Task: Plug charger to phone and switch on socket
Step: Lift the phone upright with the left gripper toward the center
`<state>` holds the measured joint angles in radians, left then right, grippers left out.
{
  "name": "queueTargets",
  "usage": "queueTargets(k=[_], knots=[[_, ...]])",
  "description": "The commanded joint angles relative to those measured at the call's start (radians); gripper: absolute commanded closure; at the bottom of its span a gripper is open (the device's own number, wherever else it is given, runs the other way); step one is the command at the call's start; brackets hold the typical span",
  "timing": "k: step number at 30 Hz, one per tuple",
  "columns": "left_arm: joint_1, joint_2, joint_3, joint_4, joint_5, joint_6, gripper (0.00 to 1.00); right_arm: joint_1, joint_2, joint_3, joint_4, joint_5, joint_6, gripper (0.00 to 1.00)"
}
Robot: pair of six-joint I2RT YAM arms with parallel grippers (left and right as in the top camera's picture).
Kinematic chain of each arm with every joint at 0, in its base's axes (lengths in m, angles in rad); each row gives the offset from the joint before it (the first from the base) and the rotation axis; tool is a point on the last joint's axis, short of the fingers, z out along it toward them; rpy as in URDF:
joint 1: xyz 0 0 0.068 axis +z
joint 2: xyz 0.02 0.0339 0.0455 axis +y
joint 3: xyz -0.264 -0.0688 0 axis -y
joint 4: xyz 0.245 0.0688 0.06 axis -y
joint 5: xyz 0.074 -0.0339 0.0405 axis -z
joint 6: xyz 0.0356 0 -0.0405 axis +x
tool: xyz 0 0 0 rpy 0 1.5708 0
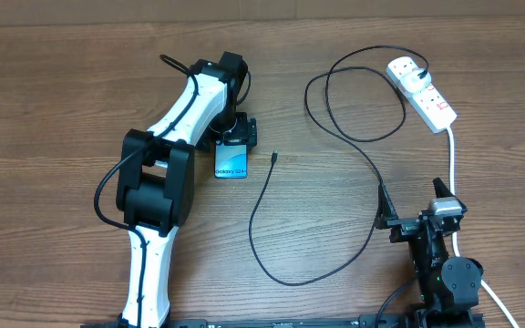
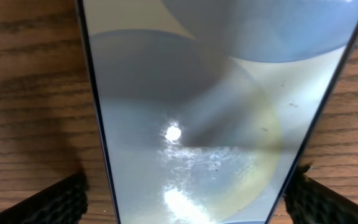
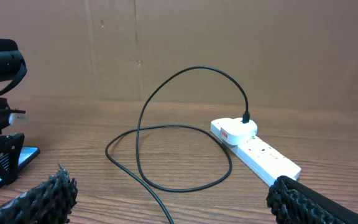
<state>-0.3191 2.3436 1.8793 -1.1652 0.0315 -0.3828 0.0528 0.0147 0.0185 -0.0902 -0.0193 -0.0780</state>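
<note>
The left claw hangs low over the far end of the phone. Only its wrist view shows its state: the two black fingers stand apart, one off each long edge of the phone, with bare wood showing between the left one and the dark edge. The overhead hides those fingers under the arm, but shows what the close view crops out: the "Galaxy S24" line on the light blue screen, and the small tip of the charger lying on the bench just right of the phone, apart from it. The right claw sits at the near right, its fingers spread wide with nothing gripped. Its wrist view adds height: the charger rises in a tall arch before dropping into a white block at the far end of the socket. From above the cable lies in wide loops across the middle of the bench. The socket lies slanted at the far right, its thick white cord running toward the near edge. I cannot tell how its red switches are set. The bench is brown wood grain, and a plain tan wall rises behind it.
</note>
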Motion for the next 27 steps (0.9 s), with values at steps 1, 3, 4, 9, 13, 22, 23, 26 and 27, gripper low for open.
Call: queueTargets(k=[1,3,4,9,13,22,23,26,27], knots=[[0.003,0.008,-0.045,0.021,-0.005,0.0,0.08,-0.004,-0.011,-0.01,0.006,0.003,-0.002,0.0],[0.003,0.008,-0.073,0.043,-0.005,0.001,0.08,-0.004,-0.011,-0.01,0.006,0.003,-0.002,0.0],[0.003,0.008,-0.08,0.048,-0.006,0.001,0.09,-0.004,-0.011,-0.01,0.006,0.003,-0.002,0.0],[0.005,0.008,-0.097,0.051,-0.012,0.002,0.21,-0.004,-0.011,-0.01,0.006,0.003,-0.002,0.0],[0.005,0.008,-0.097,0.053,-0.013,0.001,0.27,-0.004,-0.011,-0.01,0.006,0.003,-0.002,0.0],[0.005,0.007,-0.097,0.05,-0.013,0.002,0.39,-0.004,-0.011,-0.01,0.006,0.003,-0.002,0.0],[0.005,0.007,-0.096,0.05,-0.01,0.001,0.41,-0.004,-0.011,-0.01,0.006,0.003,-0.002,0.0],[0.005,0.007,-0.093,0.04,-0.005,0.001,0.48,-0.004,-0.011,-0.01,0.006,0.003,-0.002,0.0],[0.005,0.007,-0.09,0.035,-0.005,0.002,0.46,-0.004,-0.011,-0.01,0.006,0.003,-0.002,0.0]])
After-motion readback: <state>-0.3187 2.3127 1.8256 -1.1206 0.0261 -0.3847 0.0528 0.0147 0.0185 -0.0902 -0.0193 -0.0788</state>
